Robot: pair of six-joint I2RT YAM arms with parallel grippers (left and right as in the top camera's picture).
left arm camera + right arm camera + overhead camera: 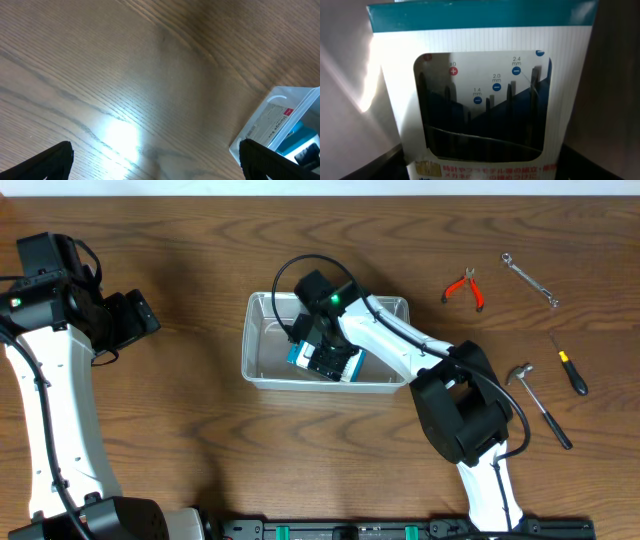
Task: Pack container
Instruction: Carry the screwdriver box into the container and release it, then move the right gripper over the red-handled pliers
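The clear plastic container (262,330) stands at the table's middle; its corner also shows at the right of the left wrist view (272,117). My right gripper (322,340) reaches down inside it and is letting go of a blue-and-white box of small screwdrivers (338,363), tilted against the container's floor. In the right wrist view the box (485,75) fills the frame between my fingers (485,167). My left gripper (140,315) is open and empty, hanging over bare table left of the container (155,160).
Loose tools lie to the right of the container: red-handled pliers (463,287), a wrench (529,279), a small black-and-yellow screwdriver (572,367) and a hammer (538,398). The wooden table stretches bare to the left.
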